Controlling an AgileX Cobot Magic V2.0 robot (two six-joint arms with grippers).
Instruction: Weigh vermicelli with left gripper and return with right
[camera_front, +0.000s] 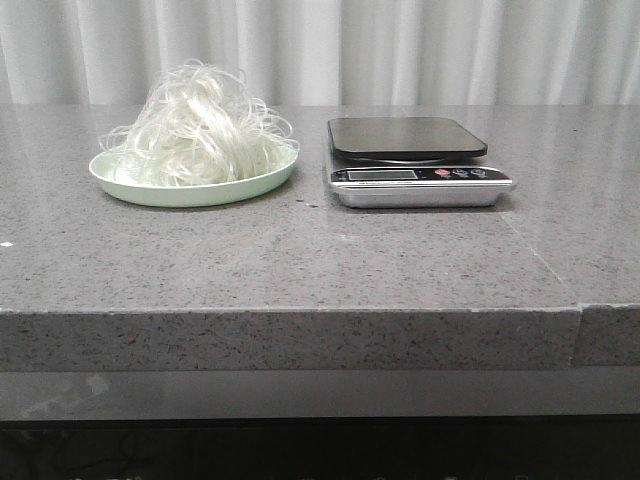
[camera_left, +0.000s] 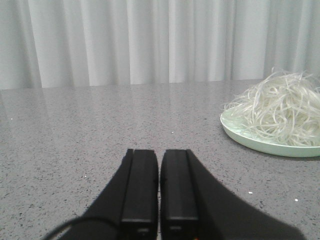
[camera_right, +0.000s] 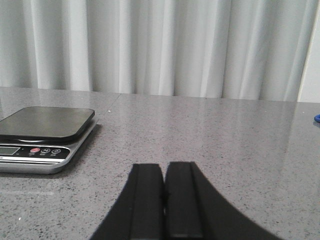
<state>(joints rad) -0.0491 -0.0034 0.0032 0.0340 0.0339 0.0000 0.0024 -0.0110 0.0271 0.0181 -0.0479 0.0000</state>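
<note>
The vermicelli (camera_front: 200, 125), a fluffy tangle of thin white strands, lies heaped on a pale green plate (camera_front: 190, 190) at the table's back left. A silver kitchen scale (camera_front: 415, 160) with a black platform stands just right of the plate, platform bare. Neither arm shows in the front view. In the left wrist view my left gripper (camera_left: 159, 152) is shut and empty, low over the table, with the vermicelli (camera_left: 280, 107) ahead to one side. In the right wrist view my right gripper (camera_right: 164, 166) is shut and empty, with the scale (camera_right: 42, 135) ahead to one side.
The grey speckled stone table (camera_front: 300, 260) has a front edge near the camera and a seam at the right. White curtains (camera_front: 400, 50) hang behind it. A small blue thing (camera_right: 317, 118) shows at the table's edge in the right wrist view.
</note>
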